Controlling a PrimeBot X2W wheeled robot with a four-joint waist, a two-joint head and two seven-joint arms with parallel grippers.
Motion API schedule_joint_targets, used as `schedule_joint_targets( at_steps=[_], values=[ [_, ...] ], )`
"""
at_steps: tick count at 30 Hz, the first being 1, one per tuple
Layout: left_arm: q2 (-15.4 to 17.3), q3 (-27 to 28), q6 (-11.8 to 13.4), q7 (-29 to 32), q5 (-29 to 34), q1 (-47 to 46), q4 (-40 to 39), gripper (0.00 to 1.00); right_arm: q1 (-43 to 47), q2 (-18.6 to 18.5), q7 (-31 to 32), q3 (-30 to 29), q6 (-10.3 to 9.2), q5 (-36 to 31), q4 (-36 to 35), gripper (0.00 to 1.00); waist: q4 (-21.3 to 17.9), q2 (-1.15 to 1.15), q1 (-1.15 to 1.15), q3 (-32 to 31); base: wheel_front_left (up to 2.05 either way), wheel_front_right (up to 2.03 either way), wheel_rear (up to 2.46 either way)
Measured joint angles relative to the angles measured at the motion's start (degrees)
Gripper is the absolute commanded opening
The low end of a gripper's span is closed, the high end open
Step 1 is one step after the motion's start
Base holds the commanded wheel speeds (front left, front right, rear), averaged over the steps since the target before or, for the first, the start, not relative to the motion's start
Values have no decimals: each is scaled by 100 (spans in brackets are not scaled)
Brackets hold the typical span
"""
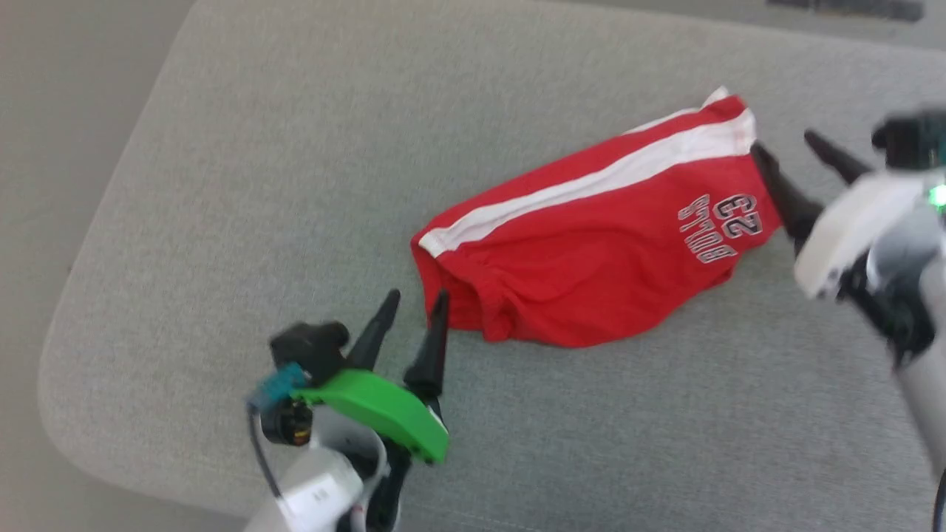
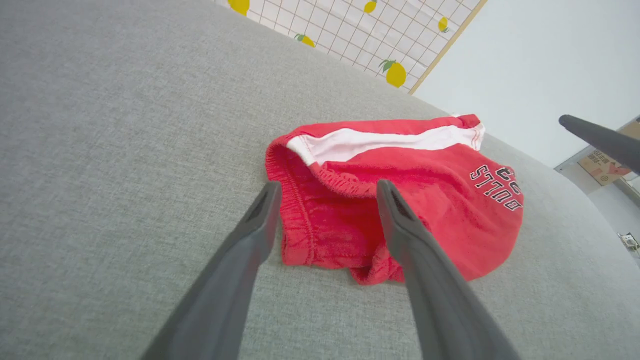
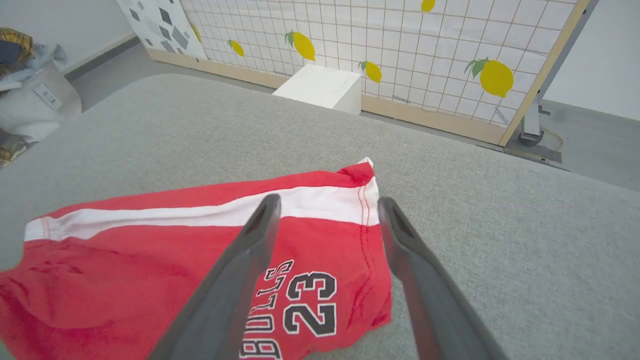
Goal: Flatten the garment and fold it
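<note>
Bright, even light (slightly blurred).

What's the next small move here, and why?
Probably pinch the waistband with the left gripper and fold it toward the hem. The garment lies doubled lengthwise; that gripper and the right gripper sit open at its two ends, holding nothing.
</note>
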Motion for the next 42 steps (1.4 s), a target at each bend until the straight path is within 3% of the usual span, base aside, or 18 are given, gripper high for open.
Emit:
schedule_joint_targets(
  at_steps=[8,9,12,21,24,25,27,36,42],
  values=[
    [38,-573,-65,-328,658,69,466,100,1803,972,-1048,-1020,0,-563,-967,100,-317,0,0,-428,0,0,0],
    [3,-610,-23,-385,781,64,812,100,2251,1360,-1180,-1274,0,-812,-1279,100,-475,0,0,-493,0,0,0],
    [-109,-485,189,-467,794,8,1365,100,2644,1764,-1238,-1535,0,-1212,-1741,100,-712,0,0,-551,0,0,0],
    [-249,-163,665,-236,593,-381,2174,100,2805,2038,-1140,-1586,0,-1463,-2128,100,-1057,0,0,-496,0,0,0],
    [-287,-165,711,87,498,-505,2377,100,2807,2069,-1103,-1566,0,-1490,-2138,100,-1112,0,0,-446,0,0,0],
    [-299,-178,709,160,485,-536,2407,58,2807,2071,-1100,-1561,0,-1506,-2139,100,-1123,0,0,-434,0,0,0],
    [-307,-216,651,325,447,-588,2432,1,2807,2071,-1069,-1544,0,-1538,-2139,100,-1135,0,0,-404,0,0,0],
    [-326,-400,407,485,436,-709,2380,0,2316,2011,-726,-1553,0,-1803,-1634,100,-987,0,0,-323,0,0,0],
    [-348,-521,315,475,438,-806,2284,0,1102,2078,-352,-1889,0,-2047,-391,100,-817,0,0,-178,0,0,0]
  ],
)
